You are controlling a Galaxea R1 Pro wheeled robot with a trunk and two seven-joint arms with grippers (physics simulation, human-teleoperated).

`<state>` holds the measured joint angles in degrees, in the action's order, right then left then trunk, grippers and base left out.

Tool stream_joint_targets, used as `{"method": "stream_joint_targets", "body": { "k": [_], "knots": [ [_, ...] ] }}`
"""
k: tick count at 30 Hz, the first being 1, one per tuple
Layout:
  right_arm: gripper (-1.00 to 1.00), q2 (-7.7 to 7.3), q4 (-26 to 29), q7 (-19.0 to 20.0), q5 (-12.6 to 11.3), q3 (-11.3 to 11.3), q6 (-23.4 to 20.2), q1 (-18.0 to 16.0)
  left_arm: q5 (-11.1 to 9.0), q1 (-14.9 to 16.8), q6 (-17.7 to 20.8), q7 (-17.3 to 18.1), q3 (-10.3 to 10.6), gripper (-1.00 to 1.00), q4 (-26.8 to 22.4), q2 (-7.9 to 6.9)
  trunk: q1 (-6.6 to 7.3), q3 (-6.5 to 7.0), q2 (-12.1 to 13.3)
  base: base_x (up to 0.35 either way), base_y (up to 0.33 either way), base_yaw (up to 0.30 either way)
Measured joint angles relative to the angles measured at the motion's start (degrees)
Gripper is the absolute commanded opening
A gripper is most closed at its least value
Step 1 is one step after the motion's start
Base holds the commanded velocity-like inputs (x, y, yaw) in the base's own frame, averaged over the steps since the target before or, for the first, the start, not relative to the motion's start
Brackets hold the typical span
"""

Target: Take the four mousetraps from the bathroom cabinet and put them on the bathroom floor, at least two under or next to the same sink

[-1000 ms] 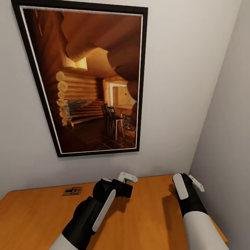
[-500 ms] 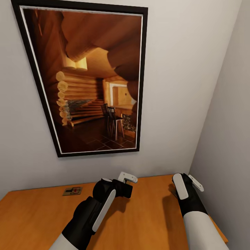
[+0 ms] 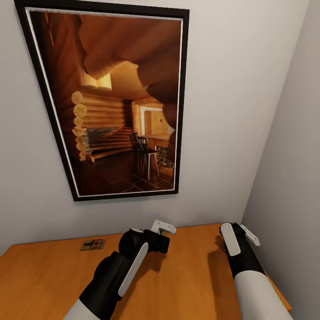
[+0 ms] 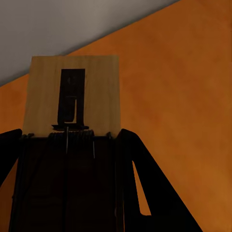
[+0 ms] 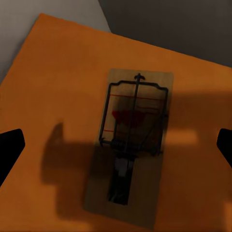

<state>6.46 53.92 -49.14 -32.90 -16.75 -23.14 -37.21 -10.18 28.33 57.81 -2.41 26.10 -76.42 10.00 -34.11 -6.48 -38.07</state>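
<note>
**Two traps at the grippers on the cabinet top**

The left gripper (image 4: 70,145) is clamped on a mousetrap (image 4: 72,94), its dark fingers (image 4: 140,183) closed along the board's sides while the tan end and black metal plate stick out beyond the tips, above the orange top and near the grey wall. From the head camera the left gripper (image 3: 163,229) hangs just over the cabinet (image 3: 186,271), close to the back wall (image 3: 222,111).

The right gripper (image 5: 116,145) stands wide, one fingertip (image 5: 9,145) far to either side of a second trap (image 5: 130,147) lying flat on the wood straight below the gap, red spot and wire spring facing up, in the arm's shadow. In the head view the right gripper (image 3: 242,233) sits by the cabinet's far corner, next to the side wall.

A third trap (image 3: 93,244) lies flat further out, beyond the left arm, by the back wall under a framed picture (image 3: 111,102) of a log cabin interior.
</note>
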Motion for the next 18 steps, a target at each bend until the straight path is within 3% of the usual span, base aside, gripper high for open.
{"method": "stream_joint_targets", "body": {
  "k": [3,11,18],
  "knots": [
    [1.0,-0.01,-0.03,0.19,0.03,0.0,0.0,0.0,0.0,-0.02,-0.02,0.0,0.0,-1.0,0.0,0.0,0.0,0.0,0.0,0.0,0.0,0.0],
    [1.0,-0.02,-0.06,0.38,0.06,0.0,0.01,0.0,0.04,0.0,-0.04,0.0,0.05,-1.0,0.0,0.0,-1.75,-1.44,-3.2,0.0,0.0,0.0],
    [1.0,0.0,-0.12,0.39,0.07,0.0,0.01,0.0,0.0,0.0,-0.02,0.0,0.06,-1.0,0.0,0.0,-1.76,-1.44,-3.22,0.0,0.0,0.0]
  ]
}}
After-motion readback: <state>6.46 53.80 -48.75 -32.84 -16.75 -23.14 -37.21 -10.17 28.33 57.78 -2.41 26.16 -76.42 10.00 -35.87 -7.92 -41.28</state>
